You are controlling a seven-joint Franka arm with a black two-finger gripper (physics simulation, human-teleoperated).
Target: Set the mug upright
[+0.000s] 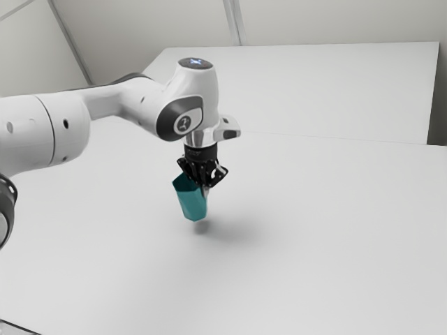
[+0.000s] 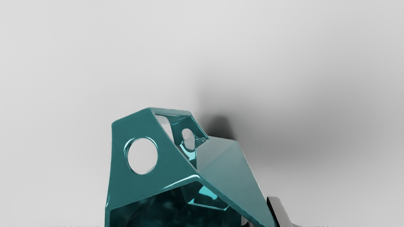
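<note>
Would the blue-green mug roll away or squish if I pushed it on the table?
The mug probably wouldn't roll smoothly, because its sides are flat with corners between them. It likely wouldn't squish: its wall looks straight and stiff even where the gripper pinches it. Its shiny surface might be a bit slippery.

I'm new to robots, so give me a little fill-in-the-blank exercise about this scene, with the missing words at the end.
The mug is tilted, so it is not yet set ____, as the task asks.
One finger of the gripper is outside the mug's wall; the other is ____ the mug.
In the exterior view, the arm comes in from that view's ____ side.
Below the mug, a soft grey ____ falls on the table.

Missing words: upright; inside; left; shadow.
</note>
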